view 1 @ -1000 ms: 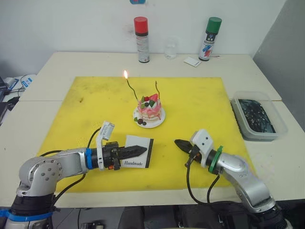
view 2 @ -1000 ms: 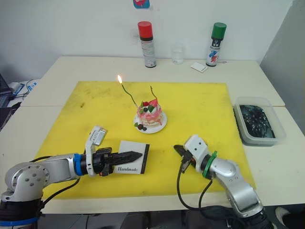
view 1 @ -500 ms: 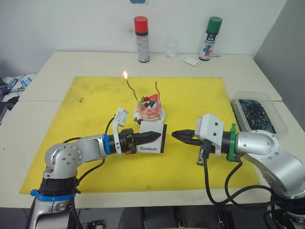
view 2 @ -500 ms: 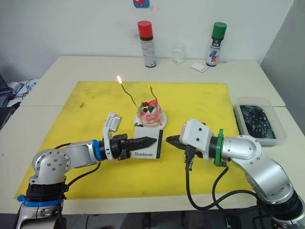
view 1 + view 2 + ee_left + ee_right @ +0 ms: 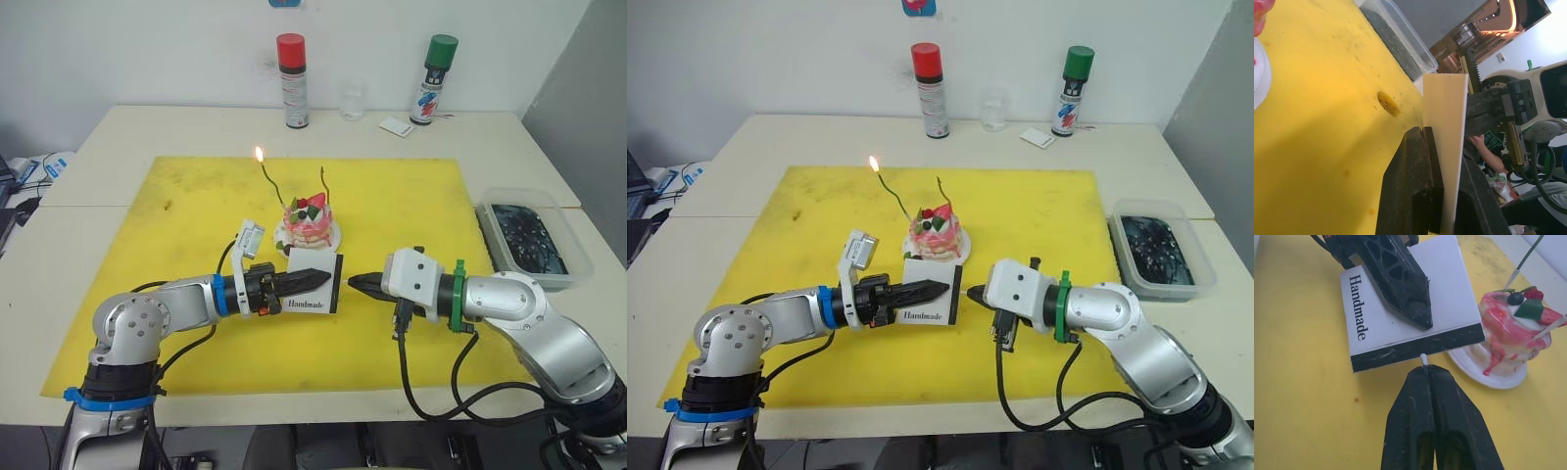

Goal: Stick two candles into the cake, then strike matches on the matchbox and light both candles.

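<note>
Yellow mat: right gripper presses match against matchbox.

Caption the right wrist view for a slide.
Right gripper presses a match tip to the black strip of the matchbox held by the left gripper, beside the cake.

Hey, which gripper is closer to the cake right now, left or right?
Left. The left gripper holds the matchbox upright directly in front of the cake. The right gripper, pinching a match at the box's black strip, sits further to the cake's right.
</note>
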`<state>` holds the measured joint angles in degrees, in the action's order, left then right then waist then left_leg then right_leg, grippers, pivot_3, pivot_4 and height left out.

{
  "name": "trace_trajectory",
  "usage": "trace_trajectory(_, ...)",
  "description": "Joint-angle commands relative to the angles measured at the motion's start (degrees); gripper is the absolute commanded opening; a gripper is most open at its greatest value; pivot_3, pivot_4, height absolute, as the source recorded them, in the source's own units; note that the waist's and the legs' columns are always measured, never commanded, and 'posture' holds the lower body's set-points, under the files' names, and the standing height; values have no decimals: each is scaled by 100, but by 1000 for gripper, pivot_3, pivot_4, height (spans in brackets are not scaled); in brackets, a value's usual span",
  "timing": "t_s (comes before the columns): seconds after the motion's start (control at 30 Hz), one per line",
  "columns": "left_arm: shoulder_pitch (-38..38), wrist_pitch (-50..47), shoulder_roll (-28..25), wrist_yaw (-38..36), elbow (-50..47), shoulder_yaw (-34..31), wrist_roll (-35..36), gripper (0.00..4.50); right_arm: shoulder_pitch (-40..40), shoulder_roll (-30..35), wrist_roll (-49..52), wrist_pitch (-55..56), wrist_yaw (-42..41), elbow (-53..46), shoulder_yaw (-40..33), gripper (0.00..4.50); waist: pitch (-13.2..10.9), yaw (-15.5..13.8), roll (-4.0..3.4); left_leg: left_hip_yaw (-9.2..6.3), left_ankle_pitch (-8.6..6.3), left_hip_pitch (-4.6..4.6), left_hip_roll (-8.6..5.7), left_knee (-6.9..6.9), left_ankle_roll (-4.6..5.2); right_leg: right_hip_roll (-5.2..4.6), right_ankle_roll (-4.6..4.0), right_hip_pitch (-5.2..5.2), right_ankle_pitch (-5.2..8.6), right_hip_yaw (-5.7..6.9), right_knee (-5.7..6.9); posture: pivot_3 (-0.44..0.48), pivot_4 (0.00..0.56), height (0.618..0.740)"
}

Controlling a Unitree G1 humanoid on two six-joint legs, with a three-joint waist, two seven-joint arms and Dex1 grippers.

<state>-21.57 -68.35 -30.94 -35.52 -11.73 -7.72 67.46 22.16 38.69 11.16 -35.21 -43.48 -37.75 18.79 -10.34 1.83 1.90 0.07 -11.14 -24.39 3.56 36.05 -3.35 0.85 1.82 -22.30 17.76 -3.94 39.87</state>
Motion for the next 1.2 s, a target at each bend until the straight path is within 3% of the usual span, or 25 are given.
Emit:
trace_trajectory(0.03,-24,10,-28,-55,-206,-90,113,0,99,-52,-99,151,-9,-38,-1,21,0,0,0,0,0,0,0,0,0,0,0,0,0,0,0,0,150,740)
trace_trajectory(0.73,-203,-59,70,-287,-185,-25,317,0,401,-311,-605,371,-203,464,553,21,0,0,0,0,0,0,0,0,0,0,0,0,0,1,0,0,150,740)
trace_trajectory(0.93,-517,232,47,-511,-72,68,27,0,474,-361,-661,776,-493,681,697,21,0,0,0,0,0,0,0,0,0,0,-1,0,0,1,0,0,150,740)
trace_trajectory(1.03,-748,339,-61,-605,116,-23,-117,0,470,-272,-592,873,-659,680,540,21,0,-2,0,-5,0,0,-1,1,-1,1,0,1,0,6,1,0,150,740)
trace_trajectory(1.2,-558,348,-941,-970,269,-422,-322,0,360,55,-162,512,-789,320,-208,21,-2,34,-1,5,0,1,0,-3,0,1,-1,-3,0,-4,0,0,150,740)
